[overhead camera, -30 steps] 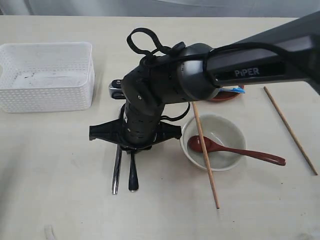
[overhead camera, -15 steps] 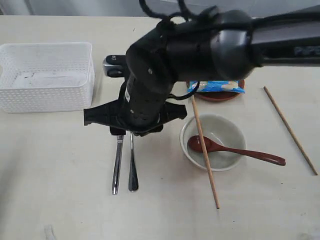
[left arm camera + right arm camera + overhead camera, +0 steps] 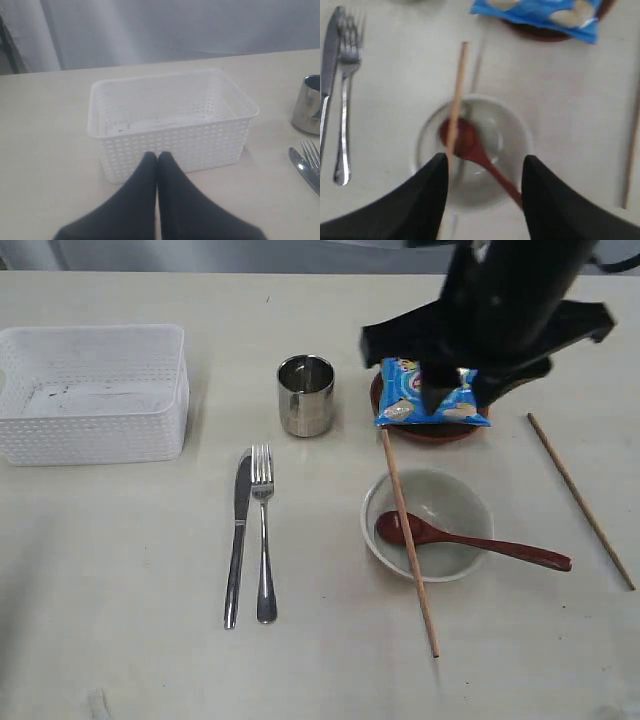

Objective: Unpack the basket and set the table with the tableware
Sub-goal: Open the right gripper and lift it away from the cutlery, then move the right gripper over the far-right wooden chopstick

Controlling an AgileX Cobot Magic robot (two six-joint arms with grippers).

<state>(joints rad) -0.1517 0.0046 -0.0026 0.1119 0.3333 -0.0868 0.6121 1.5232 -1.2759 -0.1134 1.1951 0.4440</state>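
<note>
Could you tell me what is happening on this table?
The white perforated plastic basket is empty. Steel knife, steel fork, small steel cup, cream bowl holding a red-brown spoon, and wooden chopsticks sit on the beige table. The right gripper hovers above the bowl, jaws open, holding nothing; the left gripper sits shut near the basket.

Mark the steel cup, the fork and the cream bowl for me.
steel cup [image 3: 305, 405], exterior view, on its side wall.
fork [image 3: 264, 540], exterior view, middle of the handle.
cream bowl [image 3: 452, 502], exterior view, bare inner wall.

White perforated basket [image 3: 100, 435]; blue chip bag [image 3: 403, 390]; red-brown spoon [image 3: 462, 540].
</note>
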